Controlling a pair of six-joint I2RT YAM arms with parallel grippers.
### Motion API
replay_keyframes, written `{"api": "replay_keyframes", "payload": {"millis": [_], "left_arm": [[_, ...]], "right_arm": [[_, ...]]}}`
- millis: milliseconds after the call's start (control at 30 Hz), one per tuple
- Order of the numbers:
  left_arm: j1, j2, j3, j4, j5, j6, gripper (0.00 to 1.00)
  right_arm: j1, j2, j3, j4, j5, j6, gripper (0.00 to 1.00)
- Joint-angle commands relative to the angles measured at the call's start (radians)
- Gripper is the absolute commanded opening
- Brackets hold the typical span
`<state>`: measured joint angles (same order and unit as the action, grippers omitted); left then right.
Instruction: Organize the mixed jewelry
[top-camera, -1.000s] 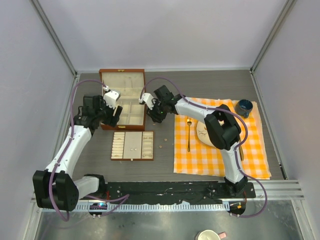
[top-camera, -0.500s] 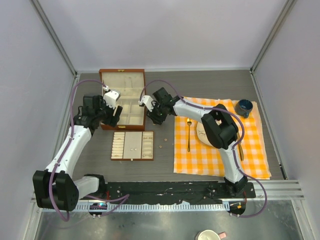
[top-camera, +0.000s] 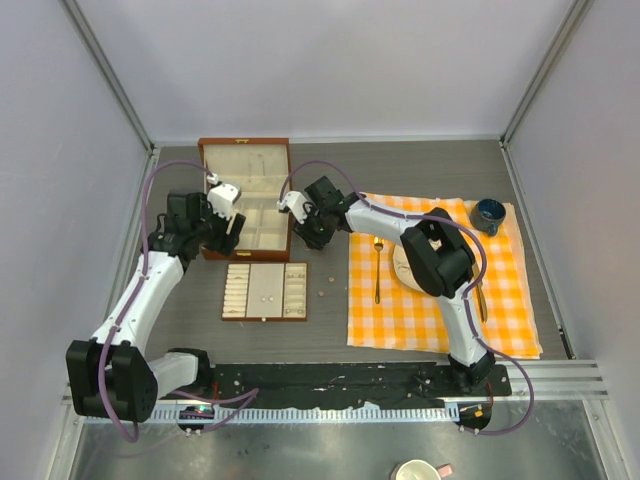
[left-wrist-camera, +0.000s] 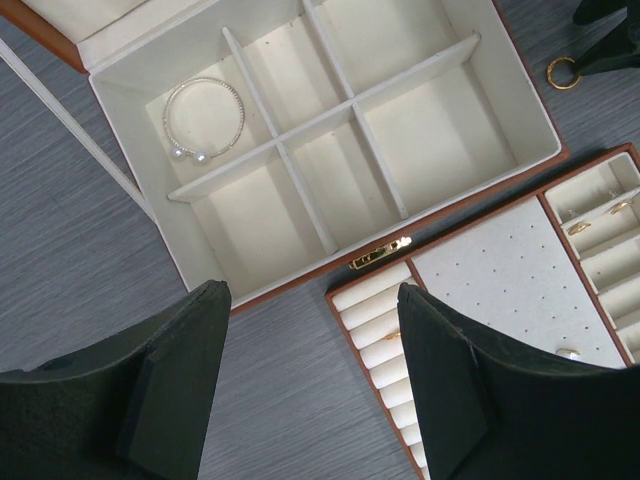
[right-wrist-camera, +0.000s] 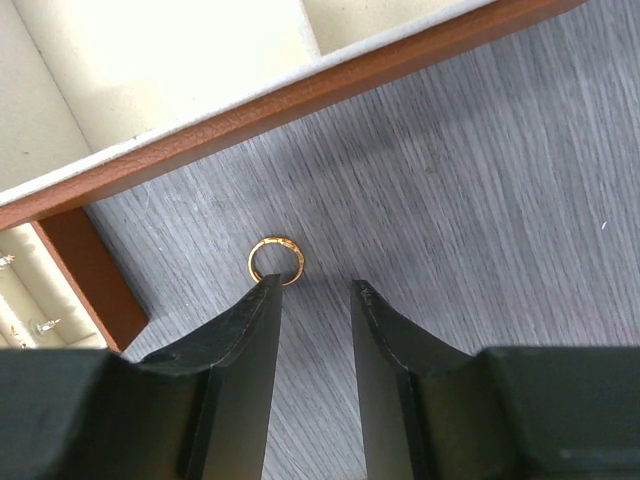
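Gold ring (right-wrist-camera: 276, 260) lies loose on the grey tabletop (right-wrist-camera: 480, 180), just beside the near right corner of the box (right-wrist-camera: 330, 88), and picking it up looks like the step in hand. The right claw (right-wrist-camera: 316, 288) hangs low over it with its jaws parted only a little and nothing between them. The ring sits off to one side of that gap, right at the tip of the finger nearer the tray (left-wrist-camera: 480, 260); I cannot tell whether they touch.

By my reading, the next move calls for shifting the claw sideways so the ring is centred between the jaws, then lowering it and closing gently. A ring this flat and thin could easily skid away.

The left claw (left-wrist-camera: 310, 293) hovers above the near left side of the box, spread wide and empty. The bracelet (left-wrist-camera: 204, 80) already rests in the box's far left compartment, and a few small gold pieces (left-wrist-camera: 580, 228) sit in the tray's slots.
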<state>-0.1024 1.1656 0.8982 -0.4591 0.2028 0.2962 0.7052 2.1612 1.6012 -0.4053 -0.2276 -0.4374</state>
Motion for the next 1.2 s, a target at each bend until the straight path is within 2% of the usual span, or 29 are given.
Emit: {"api": "replay_keyframes", "payload": {"millis": [0,1167], "left_arm": [[0.004,-0.015,-0.004,0.05,0.009,0.011,0.72],[0.006,-0.017,-0.027,0.062,-0.005,0.021,0.72]], "right_arm": [[0.005,0.011,0.043,0.014,0.008,0.029,0.39],[0.005,0.043,0.082,0.014,0.001,0.075,0.38]]}}
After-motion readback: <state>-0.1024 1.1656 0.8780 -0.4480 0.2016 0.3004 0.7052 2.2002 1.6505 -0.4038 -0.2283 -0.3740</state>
